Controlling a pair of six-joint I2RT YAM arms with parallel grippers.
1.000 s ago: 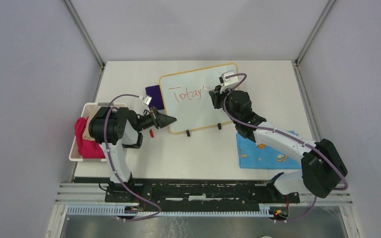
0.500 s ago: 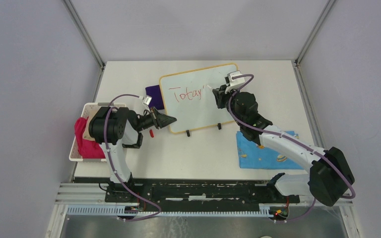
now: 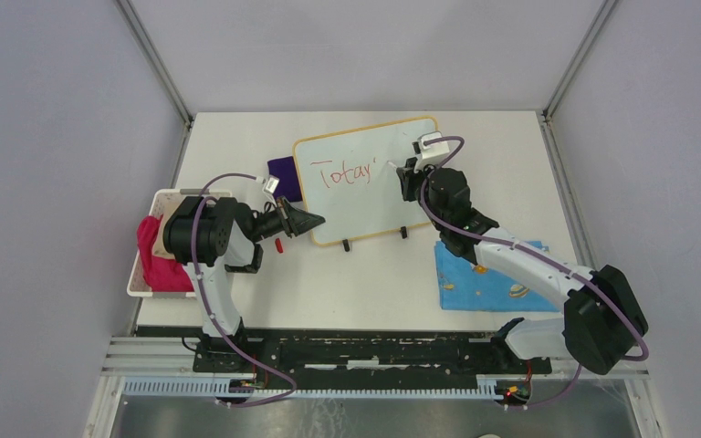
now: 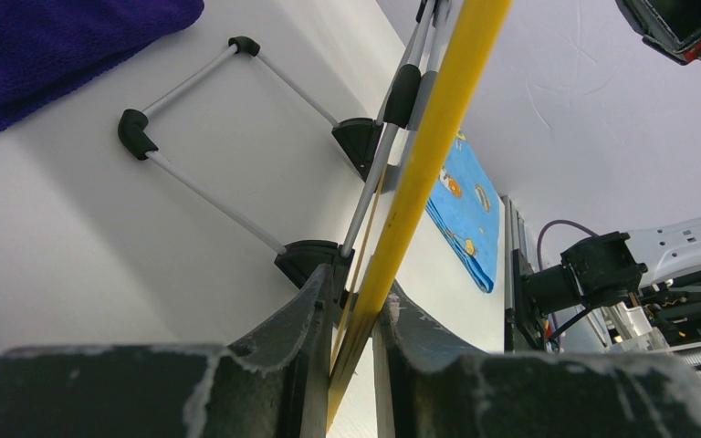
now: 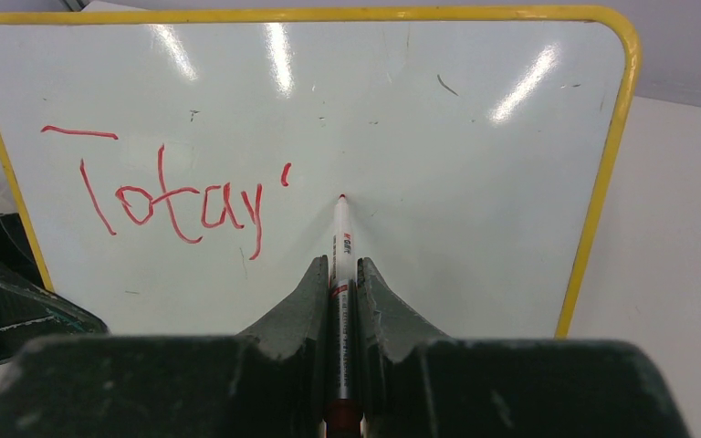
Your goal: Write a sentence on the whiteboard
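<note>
The whiteboard (image 3: pixel 365 178) stands tilted on two black feet at the table's middle back, its frame yellow. Red marker writing (image 3: pixel 345 173) on it reads "Totay'", also in the right wrist view (image 5: pixel 169 196). My left gripper (image 3: pixel 313 220) is shut on the board's lower left yellow edge (image 4: pixel 420 173). My right gripper (image 3: pixel 402 169) is shut on a white red-tipped marker (image 5: pixel 340 242); its tip points at the board (image 5: pixel 438 155) just right of the apostrophe, and whether it touches I cannot tell.
A purple cloth (image 3: pixel 283 173) lies behind the board's left edge. A white basket (image 3: pixel 149 274) with a pink cloth (image 3: pixel 157 260) sits far left. A blue patterned cloth (image 3: pixel 486 283) lies right of centre, under my right arm. A small red cap (image 3: pixel 279 245) lies below the left gripper.
My right gripper moved right along the board with the marker, and a red apostrophe now stands after "Totay". The left gripper and the board have not moved.
</note>
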